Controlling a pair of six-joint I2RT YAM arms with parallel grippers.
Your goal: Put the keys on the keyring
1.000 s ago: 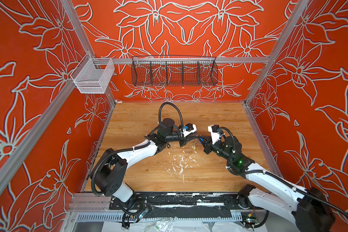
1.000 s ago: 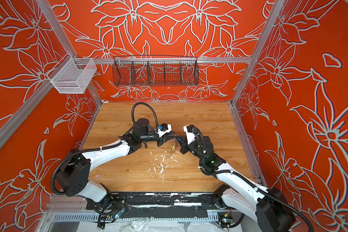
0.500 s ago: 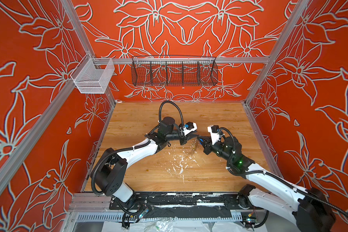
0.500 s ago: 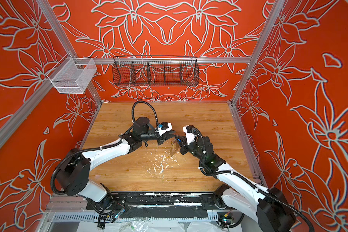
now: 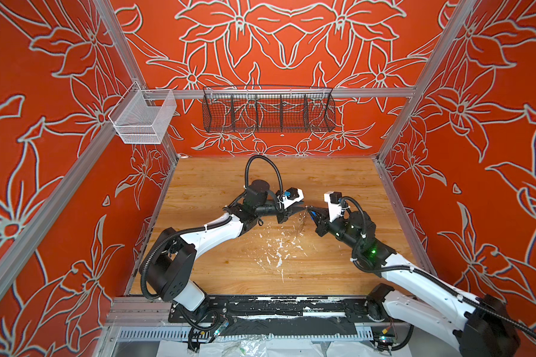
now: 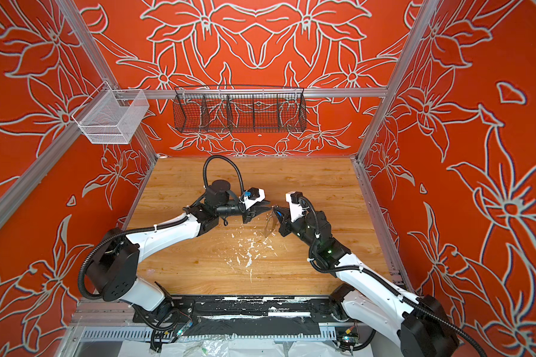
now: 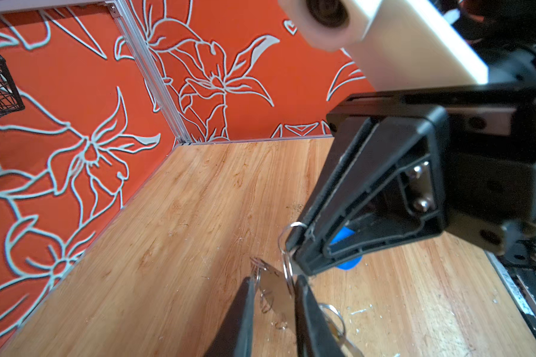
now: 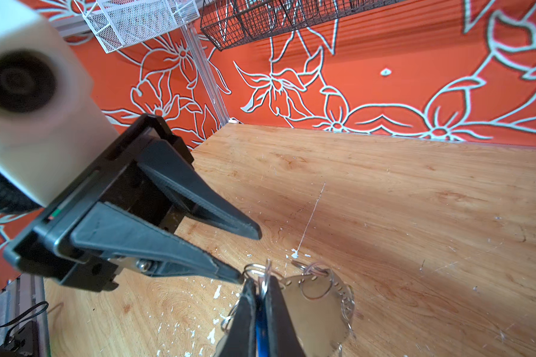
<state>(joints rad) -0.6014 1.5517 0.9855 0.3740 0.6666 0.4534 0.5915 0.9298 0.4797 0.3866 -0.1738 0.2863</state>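
Observation:
The two grippers meet tip to tip above the middle of the wooden table. My right gripper (image 8: 262, 281) (image 5: 310, 210) is shut on the blue tag (image 8: 260, 330) (image 7: 342, 238) of a key, whose wire ring (image 8: 265, 272) sticks out past its tips. From there the keyring (image 8: 316, 312) (image 7: 276, 293), a flat metal plate with small wire loops, hangs down, seen edge-on in both top views (image 5: 301, 220) (image 6: 270, 224). My left gripper (image 8: 246, 255) (image 7: 274, 279) (image 5: 304, 207) is open, its lower fingertip against the wire rings.
White flakes (image 5: 276, 250) litter the wooden table in front of the grippers. A black wire basket (image 5: 268, 112) hangs on the back wall and a white mesh basket (image 5: 143, 119) on the left rail. Orange walls close three sides.
The keyring plate still hangs under the meeting gripper tips. The left jaws have parted slightly. Both arms have barely shifted.

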